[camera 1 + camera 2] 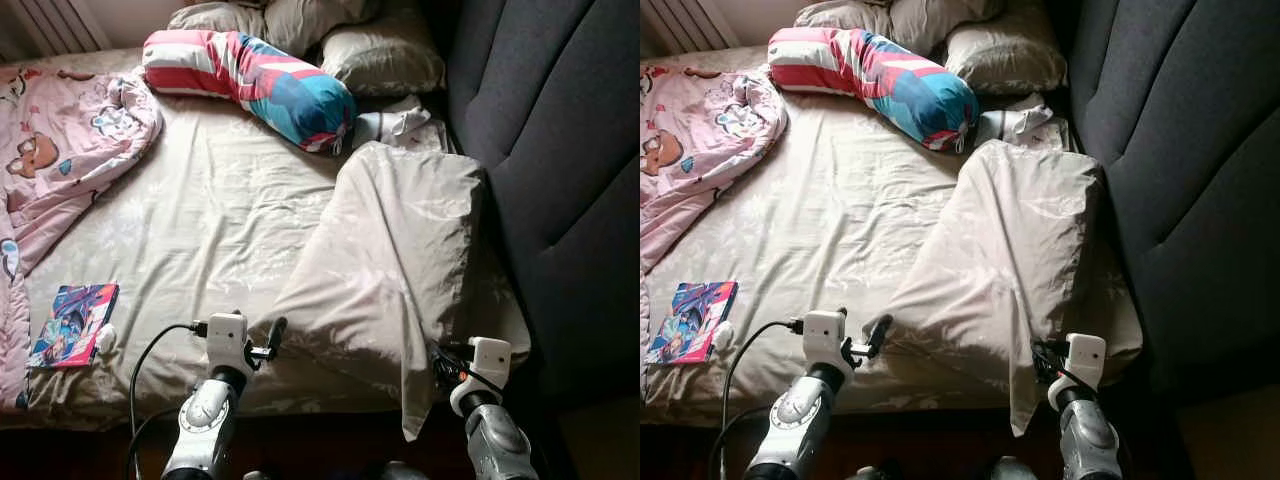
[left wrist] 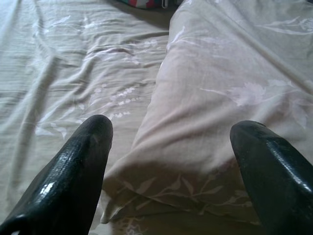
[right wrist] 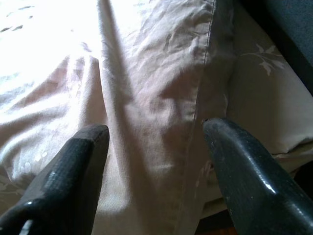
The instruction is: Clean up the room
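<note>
A large beige floral pillow (image 1: 390, 250) lies lengthwise on the right side of the bed, beside the headboard. One of its near corners hangs over the bed's front edge. My left gripper (image 2: 171, 132) stands open at the pillow's near left corner, its fingers (image 2: 78, 161) apart above the fabric. My right gripper (image 3: 154, 129) is open too, straddling the pillow's near right edge and seam. In the head view the left gripper (image 1: 265, 342) and right gripper (image 1: 442, 362) flank the pillow's near end. Neither holds anything.
A striped red, white and blue bolster (image 1: 250, 80) and two more beige pillows (image 1: 380, 55) lie at the far end, with a white cloth (image 1: 395, 122) beside them. A pink blanket (image 1: 60, 140) is bunched at left. A colourful book (image 1: 72, 325) lies near the front left. The dark grey headboard (image 1: 560, 150) rises on the right.
</note>
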### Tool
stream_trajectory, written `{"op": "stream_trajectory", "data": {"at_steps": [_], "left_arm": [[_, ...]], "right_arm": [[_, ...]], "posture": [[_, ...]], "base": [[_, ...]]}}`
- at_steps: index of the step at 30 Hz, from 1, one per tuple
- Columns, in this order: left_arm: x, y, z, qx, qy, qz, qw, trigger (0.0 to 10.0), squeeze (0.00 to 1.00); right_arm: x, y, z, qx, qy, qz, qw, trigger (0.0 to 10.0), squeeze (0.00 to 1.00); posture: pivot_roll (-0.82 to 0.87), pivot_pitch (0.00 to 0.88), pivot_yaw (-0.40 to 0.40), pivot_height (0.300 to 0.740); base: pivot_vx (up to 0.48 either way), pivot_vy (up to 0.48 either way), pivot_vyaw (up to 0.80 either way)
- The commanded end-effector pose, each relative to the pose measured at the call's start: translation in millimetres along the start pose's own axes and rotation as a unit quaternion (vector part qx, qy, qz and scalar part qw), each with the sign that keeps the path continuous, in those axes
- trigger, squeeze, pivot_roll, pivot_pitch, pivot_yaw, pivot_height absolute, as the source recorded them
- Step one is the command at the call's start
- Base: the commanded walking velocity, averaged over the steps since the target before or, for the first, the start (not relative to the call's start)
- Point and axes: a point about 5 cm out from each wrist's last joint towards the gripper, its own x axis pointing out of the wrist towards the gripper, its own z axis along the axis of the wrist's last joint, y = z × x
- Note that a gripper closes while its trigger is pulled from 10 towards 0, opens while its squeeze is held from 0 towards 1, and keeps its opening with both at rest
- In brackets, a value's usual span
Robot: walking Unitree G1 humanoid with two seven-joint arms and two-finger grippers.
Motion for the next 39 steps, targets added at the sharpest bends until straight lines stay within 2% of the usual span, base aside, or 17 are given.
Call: {"op": "stream_trajectory", "data": {"at_steps": [1,22,39], "left_arm": [[-3.1,4.6,-3.1,-0.001,0.008,0.005,1.0,10.0,0.0],[0.6,5.6,4.7,0.002,0.006,-0.002,1.0,10.0,0.0],[-0.4,8.9,5.1,0.003,0.01,0.0,1.0,10.0,0.0]], "right_arm": [[-4.5,1.4,-7.7,0.001,0.008,-0.002,1.0,10.0,0.0],[-0.6,3.9,-3.3,-0.005,0.005,-0.01,1.0,10.0,0.0],[3.7,1.3,-0.7,0.007,0.016,-0.044,0.999,10.0,0.0]], "posture": [[-0.17,0.194,0.064,0.74],[-0.16,0.242,0.062,0.74],[-0.15,0.257,0.058,0.74]], "base": [[0.0,0.0,0.0],[0.307,0.0,0.0],[0.0,0.0,0.0]]}}
